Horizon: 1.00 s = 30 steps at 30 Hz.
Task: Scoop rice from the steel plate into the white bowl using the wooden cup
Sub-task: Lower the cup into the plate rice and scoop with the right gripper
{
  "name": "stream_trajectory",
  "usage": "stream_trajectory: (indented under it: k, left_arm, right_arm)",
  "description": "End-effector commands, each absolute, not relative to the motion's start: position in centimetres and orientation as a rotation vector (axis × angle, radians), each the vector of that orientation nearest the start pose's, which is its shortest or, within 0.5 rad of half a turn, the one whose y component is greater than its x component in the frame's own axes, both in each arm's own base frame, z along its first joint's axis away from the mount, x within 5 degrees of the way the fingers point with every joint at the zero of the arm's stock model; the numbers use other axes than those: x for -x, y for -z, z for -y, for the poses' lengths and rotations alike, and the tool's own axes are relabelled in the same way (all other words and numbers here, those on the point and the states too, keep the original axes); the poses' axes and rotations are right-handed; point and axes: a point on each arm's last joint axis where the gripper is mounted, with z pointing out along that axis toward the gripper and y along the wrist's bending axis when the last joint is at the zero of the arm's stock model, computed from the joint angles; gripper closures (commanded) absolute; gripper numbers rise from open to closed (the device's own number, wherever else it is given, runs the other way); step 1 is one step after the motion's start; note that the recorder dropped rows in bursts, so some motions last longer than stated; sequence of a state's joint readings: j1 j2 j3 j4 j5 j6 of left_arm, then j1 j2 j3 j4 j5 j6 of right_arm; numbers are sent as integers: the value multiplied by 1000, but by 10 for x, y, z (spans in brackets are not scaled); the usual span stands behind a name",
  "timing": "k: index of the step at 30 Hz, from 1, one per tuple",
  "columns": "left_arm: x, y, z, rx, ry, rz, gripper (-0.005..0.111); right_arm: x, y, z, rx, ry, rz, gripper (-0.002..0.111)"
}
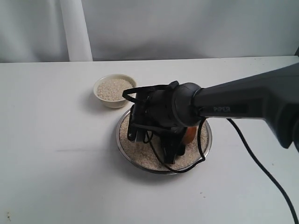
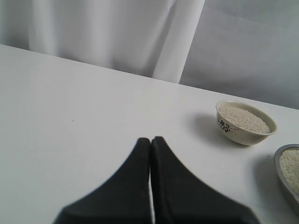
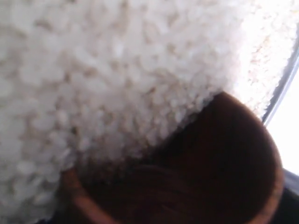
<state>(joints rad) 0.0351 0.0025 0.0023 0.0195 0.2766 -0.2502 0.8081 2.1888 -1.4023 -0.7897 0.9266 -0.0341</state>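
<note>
The steel plate [image 1: 119,140] lies mid-table, spread with rice [image 1: 140,151]. My right gripper [image 1: 180,143] reaches down into it, shut on the wooden cup [image 1: 189,135], of which only a reddish-brown patch shows behind the wrist. In the right wrist view the cup [image 3: 224,168] lies tipped with its dark mouth pushed against a bank of rice [image 3: 103,70]; the plate's rim [image 3: 285,79] runs beside it. The white bowl [image 1: 99,93] stands just behind the plate, holding rice [image 1: 113,88]. My left gripper [image 2: 150,139] is shut and empty above bare table, away from the bowl [image 2: 233,131] and plate [image 2: 281,169].
A black cable [image 1: 261,163] trails from the right arm across the table and loops over the plate's front rim. A pale curtain [image 1: 74,28] hangs behind the table's back edge. The left arm is not in the exterior view.
</note>
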Motion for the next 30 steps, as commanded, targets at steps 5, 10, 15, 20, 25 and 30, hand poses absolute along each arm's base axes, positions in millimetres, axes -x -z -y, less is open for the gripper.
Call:
stream_trajectory:
  k: [5, 10, 15, 20, 25, 30]
  left_arm:
    - [-55, -189, -2, 237, 147, -1737, 107]
    - [-55, -189, -2, 237, 147, -1737, 107]
    - [-55, -189, -2, 237, 147, -1737, 107]
    - [-55, -189, -2, 237, 147, -1737, 107]
    - [-55, -189, -2, 237, 147, -1737, 107]
    - [-55, -189, -2, 237, 147, -1737, 107]
  right_arm:
    - [-310, -79, -247, 1630, 479, -2293, 108]
    - [-303, -84, -240, 1572, 369, -2276, 108]
    - [-309, -87, -231, 1445, 322, -2321, 108]
    - [-311, -88, -223, 1394, 316, -2328, 108]
    - [-303, -91, -215, 1346, 298, -2305, 108]
    - [-300, -107, -214, 1250, 246, -2271, 108]
